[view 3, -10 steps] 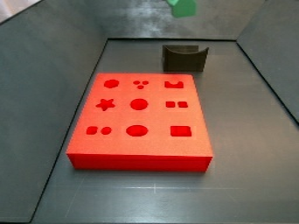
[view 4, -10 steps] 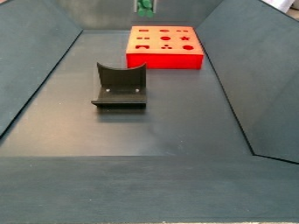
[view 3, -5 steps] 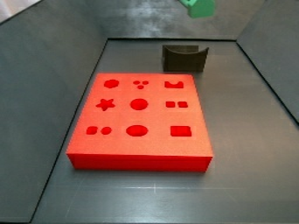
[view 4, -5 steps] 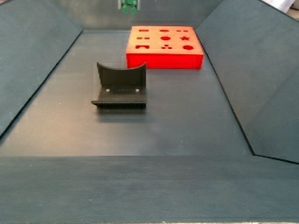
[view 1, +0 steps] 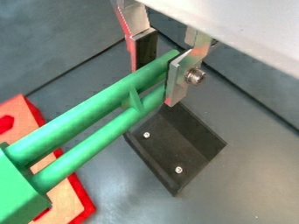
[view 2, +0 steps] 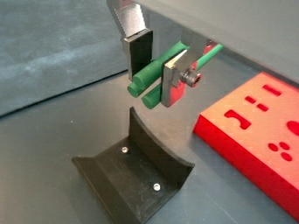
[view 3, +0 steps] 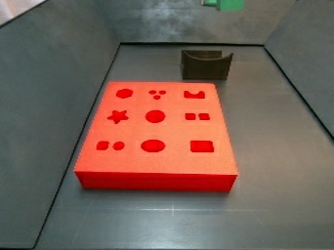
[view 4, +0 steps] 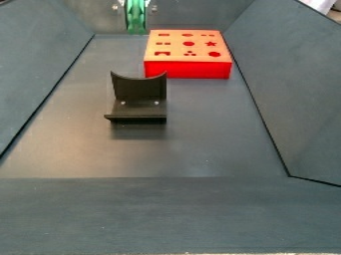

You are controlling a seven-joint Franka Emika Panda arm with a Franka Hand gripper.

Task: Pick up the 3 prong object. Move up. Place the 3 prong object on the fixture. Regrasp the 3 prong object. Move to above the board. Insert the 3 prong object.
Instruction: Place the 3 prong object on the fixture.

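Green and long, the 3 prong object [view 1: 105,118] sits clamped between my fingers [view 1: 184,77], its rods running out past the silver plates in both wrist views; my gripper [view 2: 158,74] is closed on it, holding it high in the air. In a side view only a sliver of the green piece [view 3: 229,4] shows at the top edge of the frame, above the fixture [view 3: 206,64], and in a side view it [view 4: 135,14] hangs near the far wall, beside the board's far-left corner. Below my gripper, in both wrist views, the fixture [view 2: 131,173] stands on the grey floor with its curved notch upward and two pale screws in its base plate, apart from the green piece. The board [view 3: 156,132] lies flat just beside the fixture, its cut-outs unfilled. Nothing lies between the held piece and the fixture.
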